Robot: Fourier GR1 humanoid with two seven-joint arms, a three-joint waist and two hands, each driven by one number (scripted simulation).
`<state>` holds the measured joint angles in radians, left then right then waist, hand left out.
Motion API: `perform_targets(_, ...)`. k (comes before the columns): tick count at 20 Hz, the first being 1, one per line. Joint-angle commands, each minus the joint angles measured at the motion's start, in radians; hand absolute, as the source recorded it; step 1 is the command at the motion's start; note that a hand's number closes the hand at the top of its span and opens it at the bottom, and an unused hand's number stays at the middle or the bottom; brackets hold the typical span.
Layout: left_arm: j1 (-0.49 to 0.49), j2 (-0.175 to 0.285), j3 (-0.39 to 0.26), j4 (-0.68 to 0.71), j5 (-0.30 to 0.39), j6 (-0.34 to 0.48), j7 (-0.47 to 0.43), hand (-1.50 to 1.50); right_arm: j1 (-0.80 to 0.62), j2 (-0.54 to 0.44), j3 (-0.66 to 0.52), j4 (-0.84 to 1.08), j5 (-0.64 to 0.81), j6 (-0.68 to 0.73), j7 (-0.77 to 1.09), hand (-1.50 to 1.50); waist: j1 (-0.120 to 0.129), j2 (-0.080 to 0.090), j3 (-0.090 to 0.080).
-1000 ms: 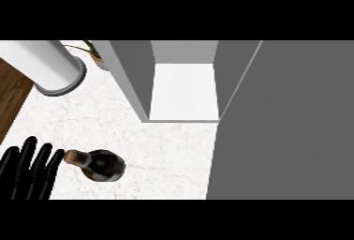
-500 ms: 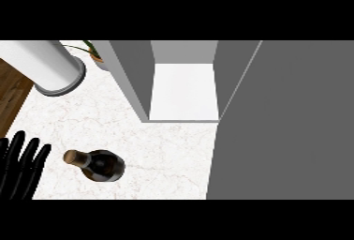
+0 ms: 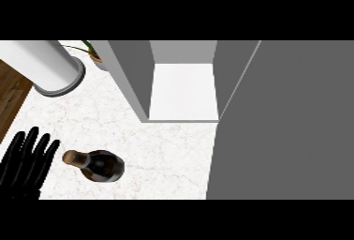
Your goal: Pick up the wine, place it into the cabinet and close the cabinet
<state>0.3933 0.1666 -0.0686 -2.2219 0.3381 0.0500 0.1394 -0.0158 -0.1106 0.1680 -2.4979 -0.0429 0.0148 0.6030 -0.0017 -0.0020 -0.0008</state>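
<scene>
Showing at the lower left edge of the head view, 1 black left hand (image 3: 25, 161) has its fingers straight and spread, pointing up the picture, grasping nothing. Only this 1 hand appears; the right hand is out of sight.

Just beside the fingertips, to their right, stands 1 dark glass wine bottle with a brown cork (image 3: 97, 164), seen from above, its cork end nearest the hand. Whether the fingers touch the cork cannot be told; none curls round it. The bottle rests on the white marble counter (image 3: 166, 150), outside the cabinet and well apart from its opening.

Further up and to the right is 1 grey cabinet (image 3: 131, 79), standing open, with 1 white shelf floor (image 3: 183, 89) showing inside it. Its 1 flat grey door (image 3: 290, 122) fills the right side of the view, swung out over the counter's right part.

At the upper left, 1 white cylinder with a grey base ring (image 3: 47, 64) stands on the counter. Between it and the cabinet's left wall, 1 small potted plant with thin green leaves (image 3: 93, 51) shows near the top edge. Along the left border, beyond the counter's edge, lies 1 strip of brown wooden floor (image 3: 10, 96).
</scene>
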Motion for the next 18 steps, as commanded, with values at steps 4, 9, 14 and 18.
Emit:
perform_targets(4,-0.02,-0.026,0.057,0.215,-0.005,-0.081,-0.148,-1.5,-0.016,-0.018,-0.061,-0.129,-0.097,0.007,0.063,-1.5,0.0,0.001,0.0)
perform_targets(9,-0.055,-0.039,0.109,0.294,-0.002,-0.103,-0.209,-1.5,-0.026,0.026,0.03,-0.082,0.024,-0.022,0.035,-1.5,0.002,0.001,0.0)
perform_targets(14,-0.116,-0.049,0.122,0.434,-0.022,-0.14,-0.276,-1.5,-0.014,0.053,0.116,-0.097,0.095,-0.063,0.062,-1.5,-0.001,0.001,0.0)
perform_targets(18,-0.144,-0.028,0.158,0.47,-0.014,-0.156,-0.27,-1.5,0.033,-0.012,-0.003,-0.181,-0.039,-0.005,0.087,-1.5,-0.006,0.0,0.001)
